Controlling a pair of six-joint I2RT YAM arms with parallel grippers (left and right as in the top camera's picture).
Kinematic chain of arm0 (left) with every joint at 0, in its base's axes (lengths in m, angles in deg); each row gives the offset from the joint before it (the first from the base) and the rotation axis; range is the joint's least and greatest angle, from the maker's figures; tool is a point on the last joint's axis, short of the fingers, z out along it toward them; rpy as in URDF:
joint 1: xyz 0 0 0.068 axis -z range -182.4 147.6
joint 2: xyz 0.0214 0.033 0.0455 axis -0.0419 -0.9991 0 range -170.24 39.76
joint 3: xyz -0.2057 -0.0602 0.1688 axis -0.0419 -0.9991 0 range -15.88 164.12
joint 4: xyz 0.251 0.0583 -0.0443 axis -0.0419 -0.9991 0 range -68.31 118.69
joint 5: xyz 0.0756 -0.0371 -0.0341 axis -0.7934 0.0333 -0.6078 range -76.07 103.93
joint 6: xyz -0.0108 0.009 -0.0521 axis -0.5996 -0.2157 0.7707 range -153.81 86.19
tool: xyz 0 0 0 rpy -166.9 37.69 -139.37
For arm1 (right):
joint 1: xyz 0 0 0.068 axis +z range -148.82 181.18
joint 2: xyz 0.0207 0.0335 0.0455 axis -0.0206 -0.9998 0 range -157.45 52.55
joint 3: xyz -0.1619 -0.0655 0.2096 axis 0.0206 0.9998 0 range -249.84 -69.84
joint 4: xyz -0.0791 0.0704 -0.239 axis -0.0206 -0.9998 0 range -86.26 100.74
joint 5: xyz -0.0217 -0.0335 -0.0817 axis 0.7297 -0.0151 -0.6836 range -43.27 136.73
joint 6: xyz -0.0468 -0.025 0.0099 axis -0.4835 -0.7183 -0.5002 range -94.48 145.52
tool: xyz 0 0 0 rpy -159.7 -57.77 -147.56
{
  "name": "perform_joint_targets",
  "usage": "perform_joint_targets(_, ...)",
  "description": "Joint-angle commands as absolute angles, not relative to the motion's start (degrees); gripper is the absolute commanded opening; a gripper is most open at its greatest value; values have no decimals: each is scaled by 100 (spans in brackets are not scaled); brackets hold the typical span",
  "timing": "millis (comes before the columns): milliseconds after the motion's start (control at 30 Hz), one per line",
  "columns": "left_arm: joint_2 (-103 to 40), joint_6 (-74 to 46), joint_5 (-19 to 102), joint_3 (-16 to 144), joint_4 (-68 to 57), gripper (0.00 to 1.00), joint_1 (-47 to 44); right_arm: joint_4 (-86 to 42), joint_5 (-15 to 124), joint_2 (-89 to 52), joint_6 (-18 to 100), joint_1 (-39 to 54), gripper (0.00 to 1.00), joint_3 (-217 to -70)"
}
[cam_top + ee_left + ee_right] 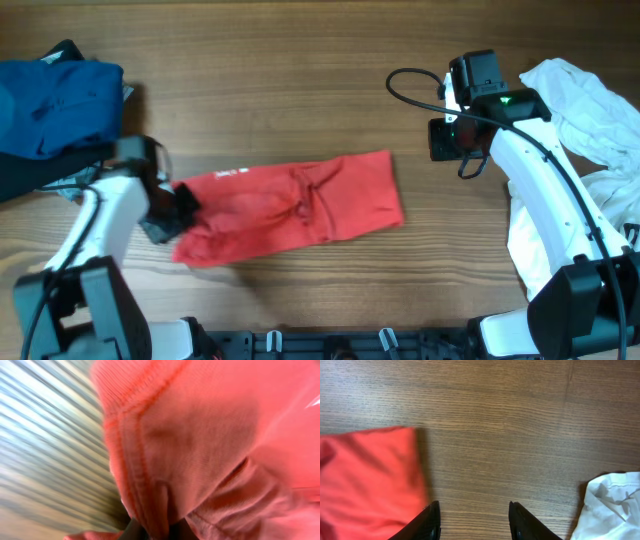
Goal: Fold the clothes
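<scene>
A red garment (295, 205) lies spread across the middle of the wooden table. My left gripper (180, 212) is at its left end and is shut on a fold of the red cloth (165, 460), which fills the left wrist view; the picture there is blurred. My right gripper (448, 140) hangs above bare table, right of the garment's right edge (375, 480). Its two black fingers (474, 520) are apart and hold nothing.
A blue garment (55, 105) is bunched at the far left. A pile of white clothes (590, 110) lies at the right edge, and its corner shows in the right wrist view (615, 505). A black cable (410, 90) loops by the right arm.
</scene>
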State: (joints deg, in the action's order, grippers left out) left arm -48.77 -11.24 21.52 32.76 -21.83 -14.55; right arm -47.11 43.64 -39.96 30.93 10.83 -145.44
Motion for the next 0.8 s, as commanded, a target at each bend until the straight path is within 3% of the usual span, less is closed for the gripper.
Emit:
perform_joint_targets(0,-4648,-1410,2139,4161,-2214,7,-2145,-4691,4266,-3939,3213,1085,45,-14624)
perform_joint_targets(200,-4648,-1161,3993,4999,-2216,6,-1568,-4698,4266,-3939,3215,1085,45,-14624)
perform_joint_targets(467,-4707,-892,3420,4999,-1934,10,1175,-4700,4268,-3939,3215,1085,45,-14624)
perform_joint_targets(600,-4735,-892,3492,4999,-1928,8,1691,-4711,4290,-3939,3218,1085,45,-14624)
perform_joint_targets(767,-4713,-1004,3942,5014,-1805,6,1708,-4724,4309,-3950,3215,1085,45,-14624)
